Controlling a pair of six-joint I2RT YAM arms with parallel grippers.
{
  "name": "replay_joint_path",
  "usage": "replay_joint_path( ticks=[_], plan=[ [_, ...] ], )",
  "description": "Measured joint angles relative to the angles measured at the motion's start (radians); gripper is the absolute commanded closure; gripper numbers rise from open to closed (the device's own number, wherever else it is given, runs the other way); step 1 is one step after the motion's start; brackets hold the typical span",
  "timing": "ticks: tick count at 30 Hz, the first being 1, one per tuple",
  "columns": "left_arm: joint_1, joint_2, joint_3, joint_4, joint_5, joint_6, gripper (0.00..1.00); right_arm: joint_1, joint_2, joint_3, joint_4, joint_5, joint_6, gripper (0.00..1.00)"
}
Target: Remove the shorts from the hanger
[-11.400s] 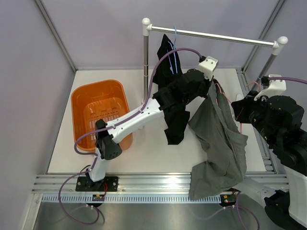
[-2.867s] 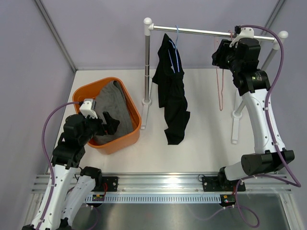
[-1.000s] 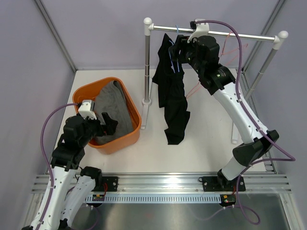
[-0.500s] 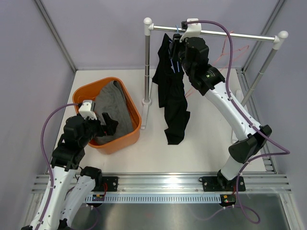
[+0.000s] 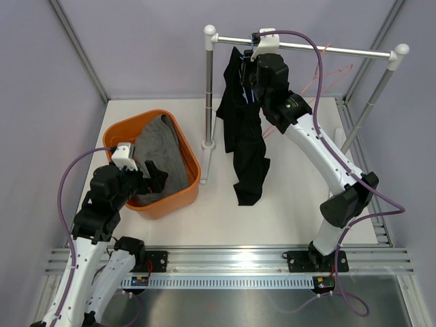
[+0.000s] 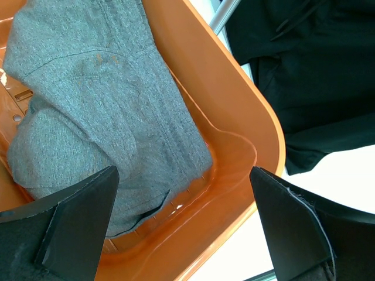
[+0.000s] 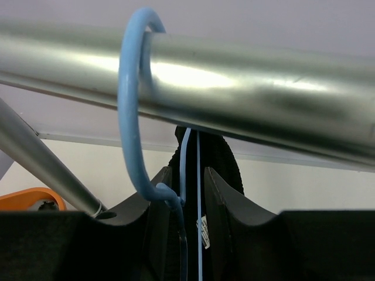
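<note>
The black shorts (image 5: 245,150) hang from a blue hanger (image 5: 246,87) hooked over the metal rail (image 5: 340,54). My right gripper (image 5: 251,72) is up at the hanger's top. In the right wrist view its jaws (image 7: 187,171) are drawn in on the blue hanger (image 7: 132,117) just below the rail (image 7: 263,88), with the black shorts hanging behind them. The grey shorts (image 5: 163,153) lie in the orange basket (image 5: 136,119). My left gripper (image 5: 153,176) hovers open over the basket's near rim (image 6: 234,93), with the grey shorts (image 6: 99,99) below it.
A bare pink hanger (image 5: 337,70) hangs further right on the rail. The rail's two uprights stand on the white table, one (image 5: 208,95) right beside the basket. The black shorts' hem (image 6: 310,70) shows past the basket's rim.
My right arm has swung left along the rail, from beside the pink hanger to the blue one, and its jaws are closing around the hanger's top. The left arm has come down over the basket.
</note>
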Motion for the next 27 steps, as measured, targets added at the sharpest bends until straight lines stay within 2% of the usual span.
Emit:
replay_joint_path(
  ticks=[3, 6, 10, 27],
  plan=[
    [0.000, 0.000, -0.001, 0.000, 0.000, 0.000, 0.01, 0.000, 0.000, 0.000, 0.004, 0.003, -0.005, 0.68],
    [-0.001, 0.000, -0.003, 0.000, 0.000, 0.000, 0.01, 0.000, 0.000, 0.000, 0.011, 0.004, -0.013, 0.78],
    [-0.002, 0.000, -0.006, 0.000, 0.000, 0.000, 0.01, 0.001, 0.000, 0.000, 0.015, 0.003, -0.025, 1.00],
    [-0.009, 0.000, -0.011, 0.000, 0.000, 0.000, 0.01, 0.031, -0.038, 0.014, -0.039, 0.024, -0.048, 1.00]
  ],
)
